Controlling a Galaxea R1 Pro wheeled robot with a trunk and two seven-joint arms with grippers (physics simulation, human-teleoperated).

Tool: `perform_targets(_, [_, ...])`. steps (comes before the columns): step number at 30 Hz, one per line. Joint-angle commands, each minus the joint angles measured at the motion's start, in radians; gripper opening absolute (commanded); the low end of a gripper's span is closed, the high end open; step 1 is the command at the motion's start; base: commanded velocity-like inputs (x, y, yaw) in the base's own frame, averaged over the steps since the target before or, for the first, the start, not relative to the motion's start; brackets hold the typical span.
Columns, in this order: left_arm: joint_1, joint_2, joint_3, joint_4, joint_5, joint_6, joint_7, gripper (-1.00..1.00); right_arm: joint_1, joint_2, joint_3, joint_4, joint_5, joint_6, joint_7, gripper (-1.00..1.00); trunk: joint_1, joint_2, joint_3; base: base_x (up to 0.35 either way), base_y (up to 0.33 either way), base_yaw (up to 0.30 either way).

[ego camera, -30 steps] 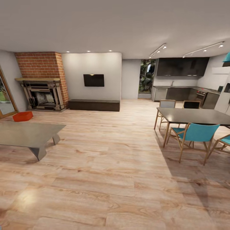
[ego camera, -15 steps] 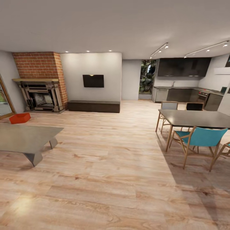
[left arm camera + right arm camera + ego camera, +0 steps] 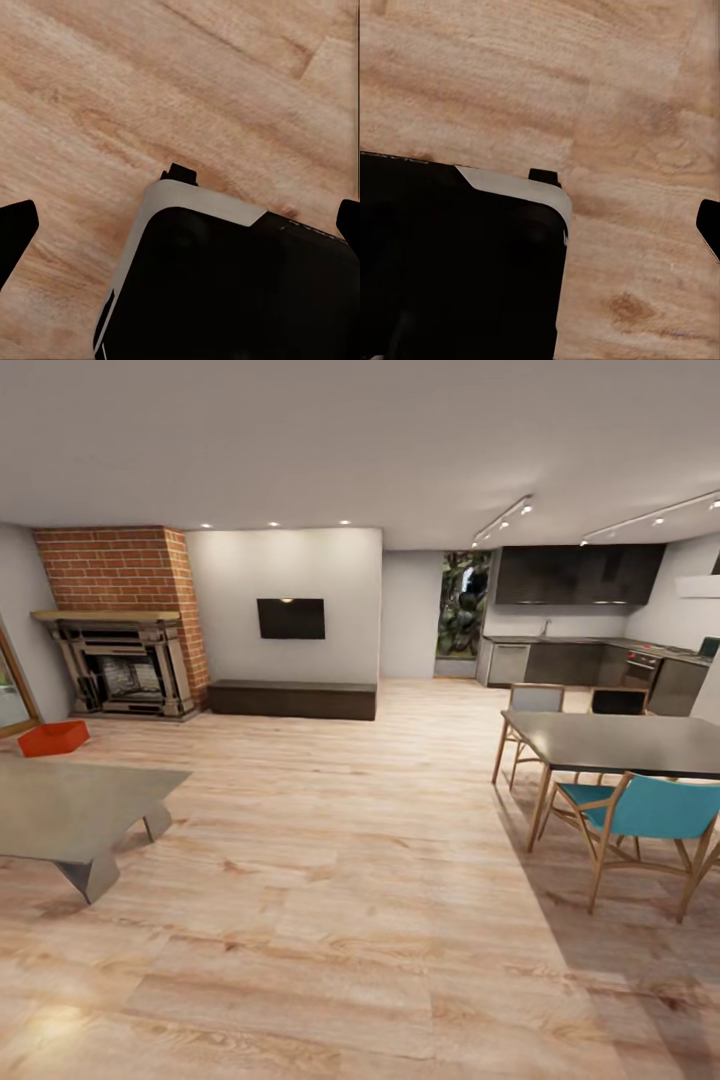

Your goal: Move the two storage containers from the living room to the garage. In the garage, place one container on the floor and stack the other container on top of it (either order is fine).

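From the head camera I'm looking across the living room [image 3: 330, 810], its light wood plank floor running out ahead. One red-orange storage container [image 3: 53, 738] is sitting on that floor far off at the left, just in front of the dark fireplace [image 3: 120, 665] under the red brick, and just beyond the far edge of the low grey coffee table [image 3: 70, 810]; I'm seeing only this one container. A dark TV [image 3: 291, 618] is hanging on the white wall above a low dark cabinet [image 3: 292, 698]. At the right a dark dining table [image 3: 620, 745] is standing with a teal chair [image 3: 640, 815] beside it, and a dark kitchen [image 3: 580, 650] is showing behind. On the left wrist camera I'm looking down at the robot's black-and-white base [image 3: 225, 277] over the planks, with the dark fingertips [image 3: 15, 229] of the left gripper [image 3: 180, 232] sitting wide apart at opposite edges, so those jaws are gaping and gripping nothing. On the right wrist camera I'm getting the base [image 3: 465, 262] again, and a single dark fingertip [image 3: 709, 225] is peeking in at one edge; I cannot tell how far the right jaws are spread.
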Motion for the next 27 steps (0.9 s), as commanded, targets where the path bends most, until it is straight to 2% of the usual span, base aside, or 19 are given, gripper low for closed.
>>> perform_targets(1, [-0.001,0.000,-0.009,0.000,0.008,-0.001,0.003,1.00,-0.001,0.000,0.009,0.003,-0.008,-0.005,-0.003,1.00,0.001,-0.001,-0.002,0.324,0.000,0.000])
perform_targets(19, [-0.001,0.000,-0.009,0.001,0.008,-0.002,0.004,1.00,-0.002,-0.010,0.017,0.003,0.007,-0.001,-0.008,1.00,0.001,-0.001,-0.002,0.324,0.000,0.000])
perform_targets(27, [-0.001,0.000,-0.008,0.001,0.008,-0.001,0.004,1.00,-0.001,-0.002,0.013,0.003,0.000,-0.001,-0.008,1.00,0.001,-0.001,-0.002,0.324,0.000,0.000])
